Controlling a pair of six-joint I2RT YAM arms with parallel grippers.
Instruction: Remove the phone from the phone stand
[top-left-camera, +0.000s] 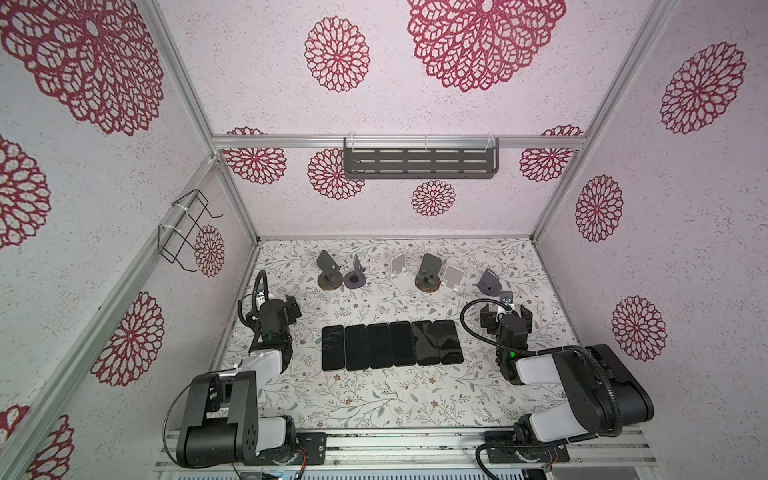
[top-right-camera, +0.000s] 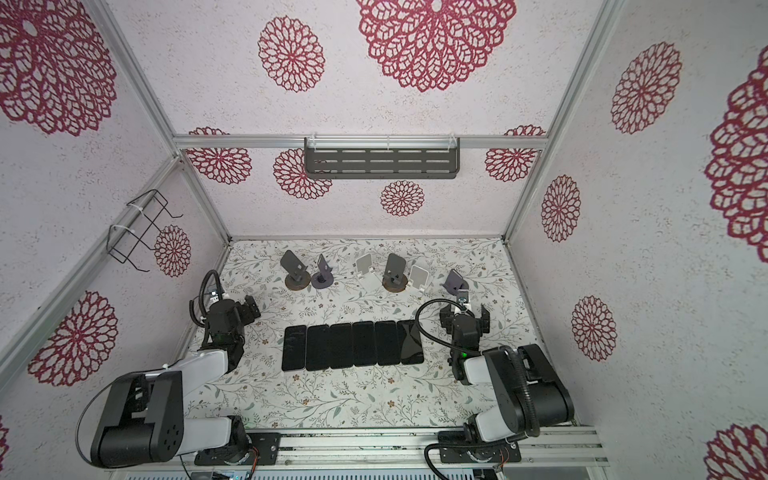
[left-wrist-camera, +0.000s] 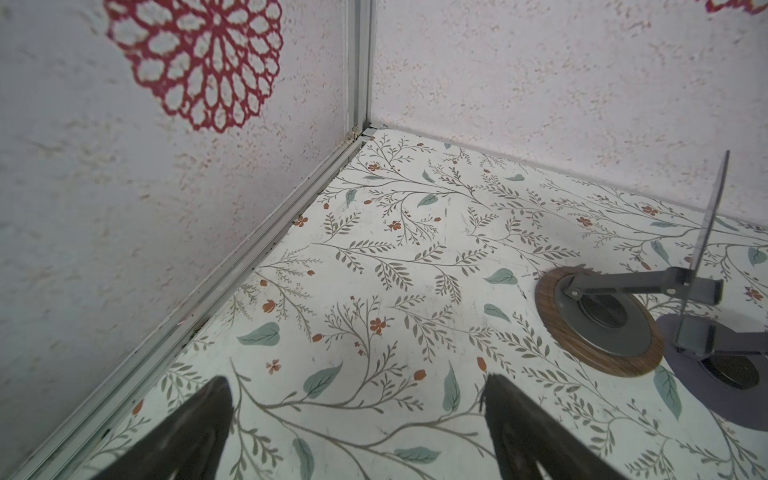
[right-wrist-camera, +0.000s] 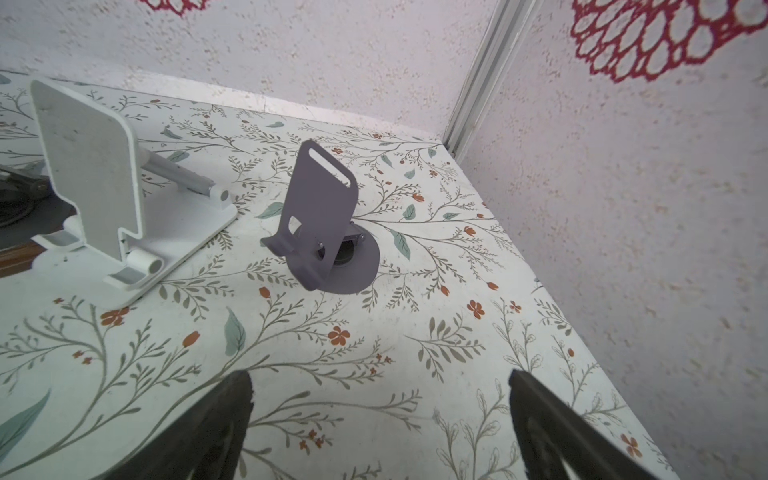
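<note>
Black phones (top-left-camera: 392, 345) lie flat; all stands (top-left-camera: 429, 270) look bare. My left hand (left-wrist-camera: 357, 424) and right hand (right-wrist-camera: 380, 415) are apart, empty; I'd touch nothing.

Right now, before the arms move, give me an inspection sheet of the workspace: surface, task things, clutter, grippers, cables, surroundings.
Surface: floral table, flat.
Job's things: six phones lying flat in a row mid-table; six phone stands along the back, all empty.
Clutter: nothing seen.
Grippers: left gripper and right gripper both open, holding nothing.
Cables: left hose and right hose, black, each looped by its wrist.
Surroundings: flower-patterned walls; dark shelf on the back wall; wire rack on the left wall.
</note>
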